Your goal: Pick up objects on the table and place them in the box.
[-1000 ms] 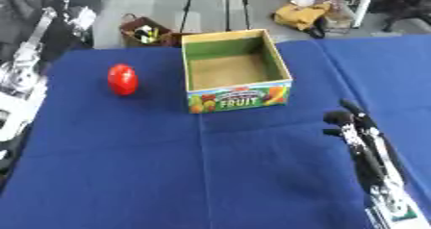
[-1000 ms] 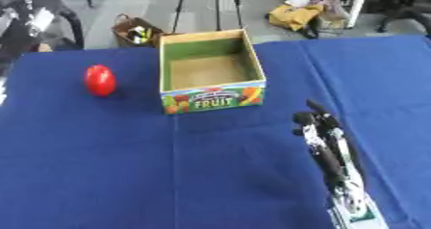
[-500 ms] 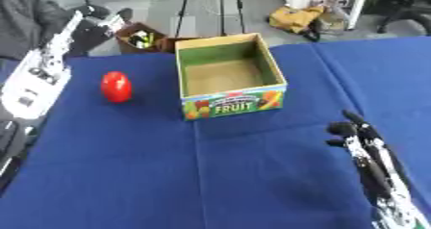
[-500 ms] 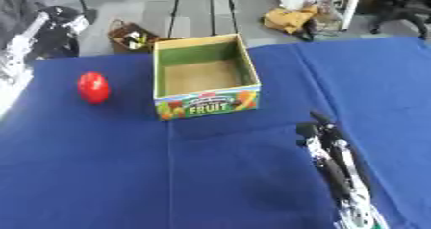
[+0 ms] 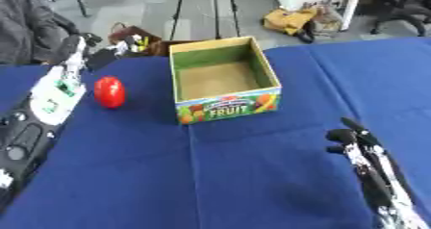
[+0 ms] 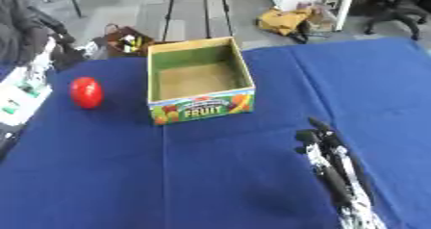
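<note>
Right robot hand (image 5: 362,148) hovers low right above the blue cloth surface (image 5: 252,175), fingers straight; left robot hand (image 5: 71,62) reaches in upper left, fingers unclear. Red rounded fruit-like object (image 5: 109,92) sits left of the open cardboard fruit box (image 5: 223,79).

Grey floor (image 5: 202,11) beyond the blue table (image 5: 252,175) — tripod legs (image 5: 206,6), a yellow bag (image 5: 286,19).

red object (image 5: 109,92), blue table (image 5: 252,175), green-lined box (image 5: 223,76)
</note>
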Controlling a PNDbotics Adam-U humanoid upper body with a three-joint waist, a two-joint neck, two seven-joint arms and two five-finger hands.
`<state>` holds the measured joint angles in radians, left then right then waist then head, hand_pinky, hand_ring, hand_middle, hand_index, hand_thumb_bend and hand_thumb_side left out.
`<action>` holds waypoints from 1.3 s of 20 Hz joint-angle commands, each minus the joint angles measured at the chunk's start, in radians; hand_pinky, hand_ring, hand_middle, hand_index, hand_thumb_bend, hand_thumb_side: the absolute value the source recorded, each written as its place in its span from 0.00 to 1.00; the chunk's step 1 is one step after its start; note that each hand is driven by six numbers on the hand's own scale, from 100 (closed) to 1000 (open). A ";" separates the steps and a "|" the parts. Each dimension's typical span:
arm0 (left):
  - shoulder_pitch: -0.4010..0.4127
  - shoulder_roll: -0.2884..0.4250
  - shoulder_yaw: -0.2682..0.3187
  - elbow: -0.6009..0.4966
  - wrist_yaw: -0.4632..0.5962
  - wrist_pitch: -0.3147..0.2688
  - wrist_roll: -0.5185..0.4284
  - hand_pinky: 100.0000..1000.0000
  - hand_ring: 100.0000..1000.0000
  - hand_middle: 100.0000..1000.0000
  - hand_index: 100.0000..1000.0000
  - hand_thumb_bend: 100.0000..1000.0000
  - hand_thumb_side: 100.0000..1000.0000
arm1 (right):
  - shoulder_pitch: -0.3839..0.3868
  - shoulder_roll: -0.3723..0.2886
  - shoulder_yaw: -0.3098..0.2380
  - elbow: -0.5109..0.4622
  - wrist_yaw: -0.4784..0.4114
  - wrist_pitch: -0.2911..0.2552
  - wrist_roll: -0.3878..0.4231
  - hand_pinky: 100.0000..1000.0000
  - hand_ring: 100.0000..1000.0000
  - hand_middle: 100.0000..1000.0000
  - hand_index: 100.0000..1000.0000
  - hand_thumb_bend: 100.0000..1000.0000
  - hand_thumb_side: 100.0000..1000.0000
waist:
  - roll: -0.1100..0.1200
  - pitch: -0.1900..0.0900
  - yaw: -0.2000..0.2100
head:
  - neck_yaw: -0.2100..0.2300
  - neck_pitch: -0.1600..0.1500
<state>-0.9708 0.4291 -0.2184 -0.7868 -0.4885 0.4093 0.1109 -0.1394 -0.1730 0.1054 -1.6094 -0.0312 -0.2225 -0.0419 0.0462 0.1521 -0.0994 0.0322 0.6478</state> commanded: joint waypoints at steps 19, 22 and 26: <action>-0.050 -0.032 0.132 0.176 -0.379 -0.122 -0.061 0.59 0.66 0.72 0.81 0.59 0.73 | -0.003 -0.011 -0.002 -0.007 0.006 -0.003 0.003 0.65 0.74 0.64 0.91 0.04 0.62 | -0.005 -0.017 0.000 | -0.002 -0.011; -0.043 -0.042 0.160 0.169 -0.436 -0.120 -0.082 0.56 0.65 0.71 0.81 0.64 0.69 | -0.003 -0.009 -0.003 -0.007 0.007 -0.003 0.003 0.65 0.74 0.64 0.91 0.04 0.62 | -0.006 -0.015 0.000 | -0.004 -0.012; -0.036 -0.054 0.190 0.164 -0.513 -0.113 -0.107 0.55 0.64 0.70 0.80 0.68 0.64 | -0.003 -0.008 -0.003 -0.007 0.008 -0.003 0.003 0.65 0.74 0.64 0.91 0.04 0.62 | -0.008 -0.012 -0.001 | -0.005 -0.012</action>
<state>-0.9912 0.3607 -0.0468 -0.6017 -0.9776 0.2951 0.0126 -0.1355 -0.1727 0.1051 -1.6045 -0.0311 -0.2240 -0.0402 0.0405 0.1534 -0.0995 0.0289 0.6478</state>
